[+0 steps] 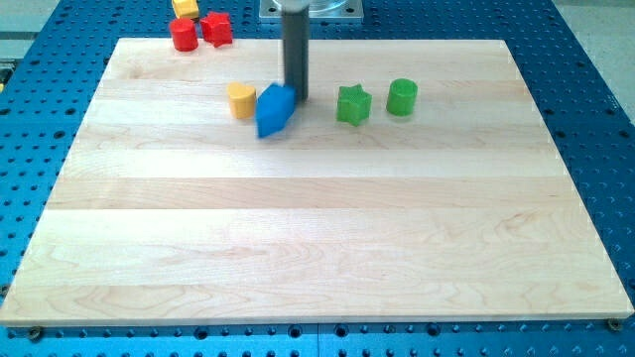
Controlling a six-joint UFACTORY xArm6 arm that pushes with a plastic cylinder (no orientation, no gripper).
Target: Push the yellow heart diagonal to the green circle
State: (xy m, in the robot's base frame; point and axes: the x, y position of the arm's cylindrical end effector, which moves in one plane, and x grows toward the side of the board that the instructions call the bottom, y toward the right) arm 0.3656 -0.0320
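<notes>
The yellow heart [241,100] lies on the wooden board [317,228] at the upper middle-left. The green circle [402,97] stands to the view's right of it, with a green star [352,104] just left of the circle. A blue block [275,109], blurred, lies right next to the yellow heart on its right side. My tip [297,98] is at the blue block's upper right edge, touching or nearly touching it, between the heart and the green star.
At the board's top left corner stand a red cylinder-like block [183,35], a red star-like block [217,28] and a yellow block [185,7] at the view's top edge. Blue perforated table [595,119] surrounds the board.
</notes>
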